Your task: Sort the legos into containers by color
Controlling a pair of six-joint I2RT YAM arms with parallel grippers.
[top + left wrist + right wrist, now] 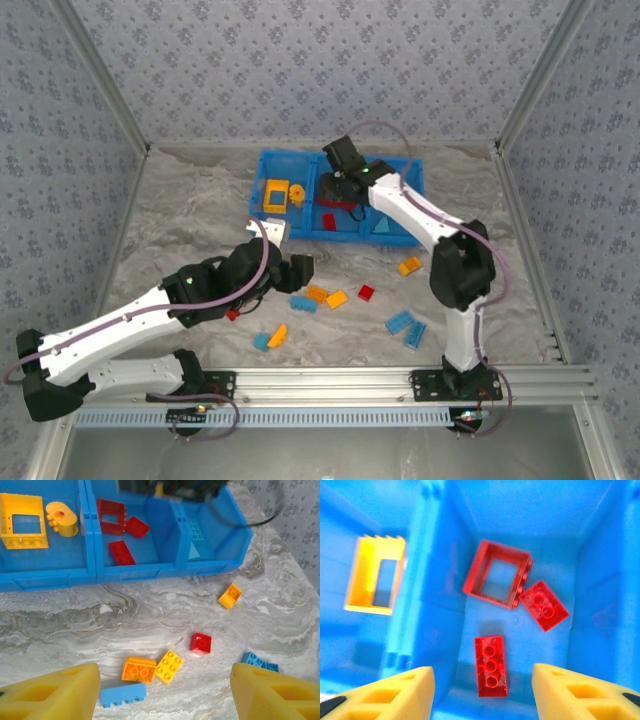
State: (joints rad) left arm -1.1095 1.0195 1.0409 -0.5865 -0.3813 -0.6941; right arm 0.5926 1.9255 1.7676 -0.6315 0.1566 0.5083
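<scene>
You have a grey marbled tabletop (75, 625) spread beneath the left gripper (165, 692); ahead of it and to either side stand walls (300, 70) papered in a blue-grey floral pattern, and behind it a silver metal rail (330, 380) runs along the table's near edge

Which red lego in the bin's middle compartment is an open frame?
The red frame: square, with an open middle. The long brick and the short brick beside it are solid.

You can read no text, label, brand or number here. The blue bin (135, 572) and bricks (200, 643) are plain plastic; the wallpaper (300, 60) carries a repeating floral pattern.
</scene>
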